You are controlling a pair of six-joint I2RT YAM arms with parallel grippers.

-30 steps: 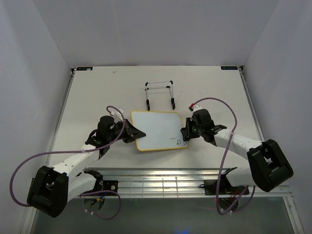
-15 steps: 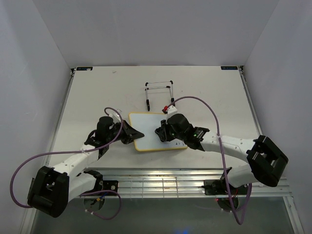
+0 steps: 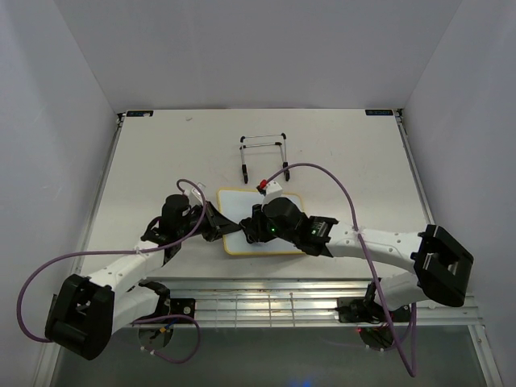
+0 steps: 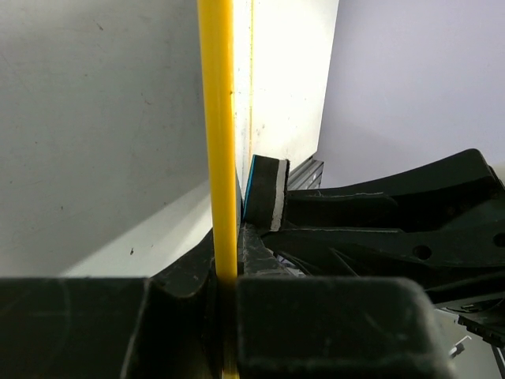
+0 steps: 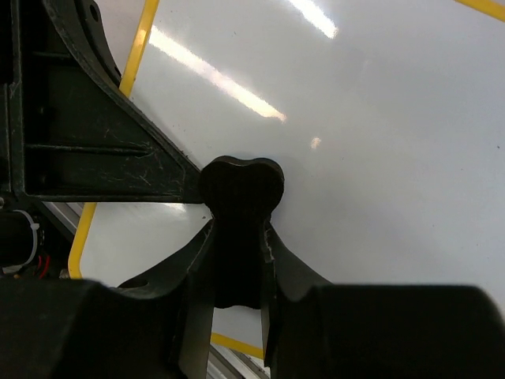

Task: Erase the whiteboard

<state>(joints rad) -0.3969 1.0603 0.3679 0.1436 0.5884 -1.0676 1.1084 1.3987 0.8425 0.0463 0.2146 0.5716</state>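
Note:
The whiteboard (image 3: 234,203), white with a yellow frame, is held tilted near the table's front middle. In the right wrist view its surface (image 5: 379,158) looks blank. My left gripper (image 3: 216,224) is shut on the board's left edge; the left wrist view shows the yellow frame (image 4: 217,142) pinched between the jaws (image 4: 225,316). My right gripper (image 3: 251,228) is shut on the black bone-shaped eraser (image 5: 239,205) and presses it on the board's left part, close to the left gripper. The eraser's blue and white edge (image 4: 264,193) shows in the left wrist view.
A thin black wire stand (image 3: 264,155) stands behind the board. Purple cables loop from both arms. A metal rail (image 3: 266,300) runs along the table's front edge. White walls close in the table on three sides.
My right gripper has swept the eraser leftward across the board, from its right edge to its left part. The marks at the lower right are no longer visible. The left gripper has kept its hold.

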